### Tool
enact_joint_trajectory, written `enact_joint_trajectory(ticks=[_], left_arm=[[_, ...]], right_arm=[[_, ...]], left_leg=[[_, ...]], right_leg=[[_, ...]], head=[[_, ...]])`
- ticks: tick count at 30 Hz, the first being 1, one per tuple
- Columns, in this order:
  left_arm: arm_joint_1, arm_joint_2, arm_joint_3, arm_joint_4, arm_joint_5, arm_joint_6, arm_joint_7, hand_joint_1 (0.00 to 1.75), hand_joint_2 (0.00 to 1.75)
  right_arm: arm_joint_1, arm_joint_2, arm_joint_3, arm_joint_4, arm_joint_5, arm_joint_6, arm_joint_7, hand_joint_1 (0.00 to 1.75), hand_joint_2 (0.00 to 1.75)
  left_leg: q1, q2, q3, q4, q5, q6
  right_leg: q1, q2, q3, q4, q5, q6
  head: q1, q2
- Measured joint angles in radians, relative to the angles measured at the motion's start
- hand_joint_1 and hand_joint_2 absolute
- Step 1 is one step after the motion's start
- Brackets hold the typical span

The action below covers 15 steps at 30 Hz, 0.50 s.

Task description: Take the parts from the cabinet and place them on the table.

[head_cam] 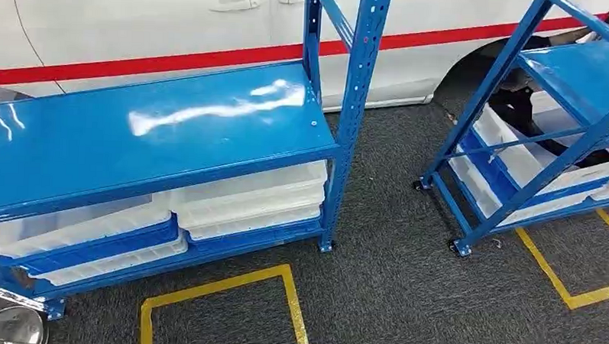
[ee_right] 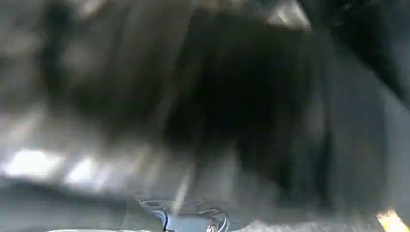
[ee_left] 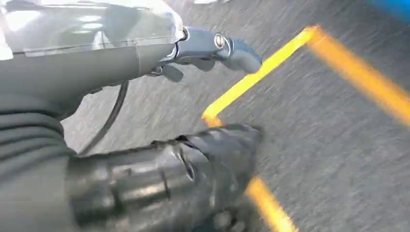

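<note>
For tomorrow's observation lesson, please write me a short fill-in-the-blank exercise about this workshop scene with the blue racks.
1. The top shelf of the nearer blue rack carries ____ objects.
2. The trays stored on the lower shelves are ____ in colour.
3. The lines marked on the grey floor are ____.
4. The stripe along the white vehicle behind the racks is ____.

Missing words: no; white and blue; yellow; red

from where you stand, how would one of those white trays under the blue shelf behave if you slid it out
The white trays look like thin, translucent plastic, so probably light and a bit flexible. They sit stacked, so pulling one may drag its neighbour. The glossy blue shelf suggests smooth metal below too, so a tray should slide easily.
</note>
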Motion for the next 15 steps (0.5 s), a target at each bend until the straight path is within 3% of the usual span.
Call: enact_joint_trajectory(ticks=[6, 13, 14, 15], left_arm=[[-0.022, 0.004, -0.116, 0.0, -0.004, 0.044, -0.042, 0.0, 1.75], [0.027, 0.027, -0.127, -0.013, 0.141, -0.06, -0.017, 0.0, 1.75], [0.037, 0.032, -0.127, -0.017, 0.16, -0.076, -0.012, 0.0, 1.75], [0.048, 0.038, -0.127, -0.021, 0.181, -0.092, -0.008, 0.0, 0.0]], right_arm=[[-0.004, -0.006, 0.051, -0.007, 0.011, 0.009, -0.037, 0.0, 1.75], [0.011, -0.017, 0.044, -0.04, -0.122, 0.025, -0.026, 0.0, 1.75], [0.014, -0.018, 0.04, -0.045, -0.142, 0.026, -0.025, 0.0, 0.0], [0.018, -0.019, 0.034, -0.051, -0.16, 0.03, -0.022, 0.0, 0.0]], left_leg=[[0.001, 0.0, 0.0, -0.003, -0.001, -0.007], [0.002, 0.0, 0.002, -0.003, -0.001, -0.012], [0.001, 0.0, 0.002, -0.003, -0.001, -0.012], [0.001, 0.0, 0.002, -0.003, -0.001, -0.013]], right_leg=[[0.002, 0.001, 0.001, 0.001, -0.001, -0.004], [0.002, 0.001, 0.001, 0.002, -0.002, -0.005], [0.002, 0.001, 0.001, 0.002, -0.002, -0.005], [0.002, 0.001, 0.001, 0.002, -0.002, -0.005]], head=[[0.0, 0.0], [0.0, 0.0], [0.0, 0.0], [0.0, 0.0]])
